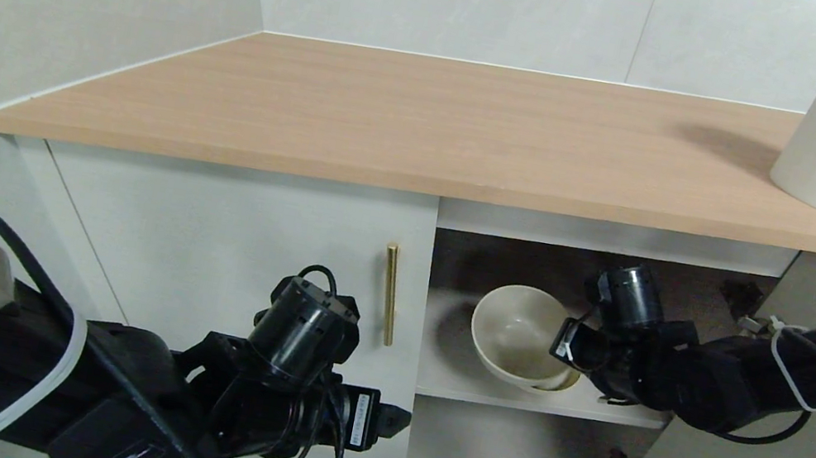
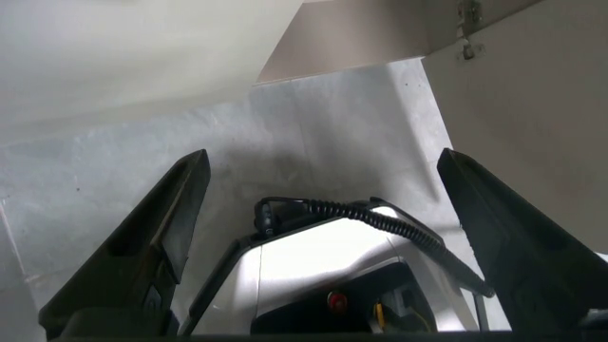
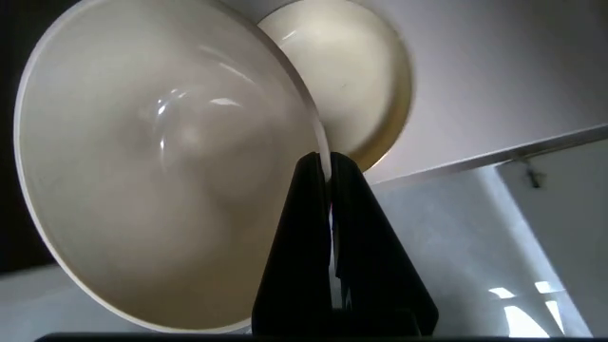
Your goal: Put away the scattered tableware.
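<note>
One bowl (image 1: 514, 333), rim in right gripper (image 1: 561, 348), tilted over dish (image 3: 356, 81) on shelf (image 1: 446, 370).

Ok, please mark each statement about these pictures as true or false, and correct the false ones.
1. The right claw is shut on the rim of the bowl. True.
2. The bowl is upside down. False: it is held tilted, its opening partly upward, inside the open cabinet.
3. The left claw holds a plate. False: the left claw is open and empty.
4. A cream dish lies on the shelf by the bowl. True.
</note>
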### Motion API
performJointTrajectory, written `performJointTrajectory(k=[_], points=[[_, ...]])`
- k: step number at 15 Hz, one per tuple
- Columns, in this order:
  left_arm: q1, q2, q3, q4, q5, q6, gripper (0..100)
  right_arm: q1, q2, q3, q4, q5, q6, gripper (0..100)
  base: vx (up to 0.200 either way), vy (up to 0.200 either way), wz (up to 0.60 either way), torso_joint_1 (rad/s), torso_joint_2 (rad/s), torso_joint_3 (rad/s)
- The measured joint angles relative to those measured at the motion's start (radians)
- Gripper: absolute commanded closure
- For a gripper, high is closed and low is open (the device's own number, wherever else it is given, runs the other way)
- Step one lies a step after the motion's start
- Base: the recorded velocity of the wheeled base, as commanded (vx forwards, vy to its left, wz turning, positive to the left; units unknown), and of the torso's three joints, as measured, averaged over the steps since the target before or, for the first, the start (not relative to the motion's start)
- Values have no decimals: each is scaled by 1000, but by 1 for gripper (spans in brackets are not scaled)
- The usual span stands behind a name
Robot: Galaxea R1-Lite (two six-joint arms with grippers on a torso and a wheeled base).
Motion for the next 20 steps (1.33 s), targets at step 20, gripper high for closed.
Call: performJointTrajectory(k=[20], points=[[0,1,0,0,0,0,0,-96,111,-68,-3,-47,1,100,0,0,0,0,0,0]])
